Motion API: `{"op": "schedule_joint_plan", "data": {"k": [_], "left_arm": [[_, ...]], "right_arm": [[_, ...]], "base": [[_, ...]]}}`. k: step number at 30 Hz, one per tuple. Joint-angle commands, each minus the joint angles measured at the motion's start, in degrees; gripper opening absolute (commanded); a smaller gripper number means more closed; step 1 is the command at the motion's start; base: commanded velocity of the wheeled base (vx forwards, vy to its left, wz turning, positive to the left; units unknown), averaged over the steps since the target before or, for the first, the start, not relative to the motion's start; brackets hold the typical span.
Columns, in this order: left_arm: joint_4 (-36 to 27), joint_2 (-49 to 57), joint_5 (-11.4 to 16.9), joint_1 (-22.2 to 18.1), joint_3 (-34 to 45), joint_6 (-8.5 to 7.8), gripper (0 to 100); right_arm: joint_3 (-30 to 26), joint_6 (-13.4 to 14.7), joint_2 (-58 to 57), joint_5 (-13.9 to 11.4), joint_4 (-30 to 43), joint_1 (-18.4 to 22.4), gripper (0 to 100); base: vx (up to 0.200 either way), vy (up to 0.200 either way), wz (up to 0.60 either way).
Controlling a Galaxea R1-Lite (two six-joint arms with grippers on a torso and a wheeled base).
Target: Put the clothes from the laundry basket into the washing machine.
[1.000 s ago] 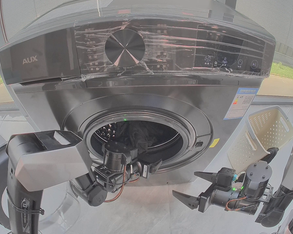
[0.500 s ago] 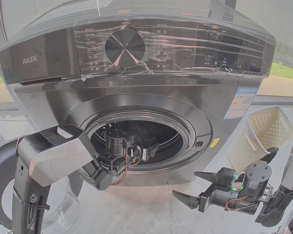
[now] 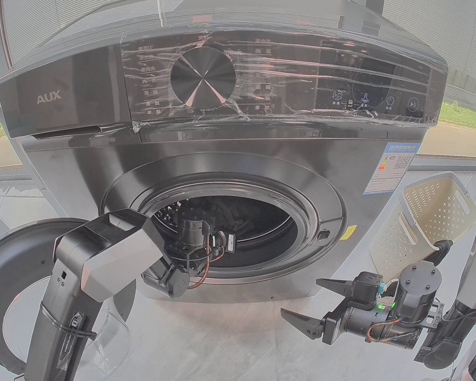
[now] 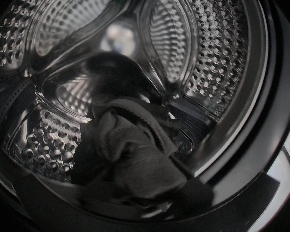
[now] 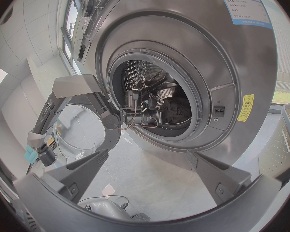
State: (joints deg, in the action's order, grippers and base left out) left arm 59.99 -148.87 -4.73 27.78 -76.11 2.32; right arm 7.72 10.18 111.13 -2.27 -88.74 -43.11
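The washing machine (image 3: 322,160) stands with its round opening uncovered. Dark clothes (image 4: 135,152) lie heaped at the bottom of the shiny drum (image 4: 216,49), partly over its front lip, and they also show through the opening (image 3: 248,215) (image 5: 175,110). My left gripper (image 3: 228,241) (image 5: 153,103) is inside the opening, just beside that dark heap. My right gripper (image 3: 301,298) (image 5: 146,153) hangs open and holds nothing, low in front of the machine to the right. The cream laundry basket (image 3: 428,218) (image 5: 282,145) stands upright at the machine's right side, and I see nothing in it.
The machine's round door (image 3: 10,271) (image 5: 77,129) is swung wide to the left, behind my left arm. Pale floor (image 3: 238,339) stretches in front of the machine. Windows and a wall stand behind it.
My left arm has pushed forward and slightly down, carrying its gripper from the opening's lower rim deeper into the drum. The right arm and the basket have not moved.
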Motion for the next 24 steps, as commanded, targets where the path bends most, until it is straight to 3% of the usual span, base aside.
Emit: {"op": "schedule_joint_plan", "data": {"k": [1, 7, 17, 18, 21, 24], "left_arm": [[0.6, -2.7, -2.4, -1.1, -6.5, 0.76, 0], [1.1, -4.1, -5.0, -2.5, -13.8, 2.61, 0], [1.4, -4.4, -5.2, -2.7, -14.4, 2.87, 0], [1.4, -4.4, -5.2, -2.6, -14.4, 2.87, 100], [1.6, -4.2, -5.1, -2.5, -13.9, 3.4, 100], [1.4, -3.3, -5.2, -2.0, -11.9, 4.98, 100]], "right_arm": [[0.0, 0.0, 0.1, 0.0, -0.1, 0.0, 100], [0.0, -0.1, 0.1, 0.0, 0.0, 0.0, 100], [0.0, 0.0, 0.1, 0.0, 0.0, 0.1, 100], [0.0, 0.0, 0.1, 0.0, -0.1, 0.1, 100], [0.0, 0.0, 0.1, 0.0, 0.0, 0.1, 100], [0.0, -0.1, 0.1, 0.0, -0.1, 0.1, 100]], "base": [[0.0, 0.0, 0.0], [0.0, 0.0, 0.0], [0.0, 0.0, 0.0], [0.0, 0.0, 0.0], [0.0, 0.0, 0.0], [0.0, 0.0, 0.0]]}}
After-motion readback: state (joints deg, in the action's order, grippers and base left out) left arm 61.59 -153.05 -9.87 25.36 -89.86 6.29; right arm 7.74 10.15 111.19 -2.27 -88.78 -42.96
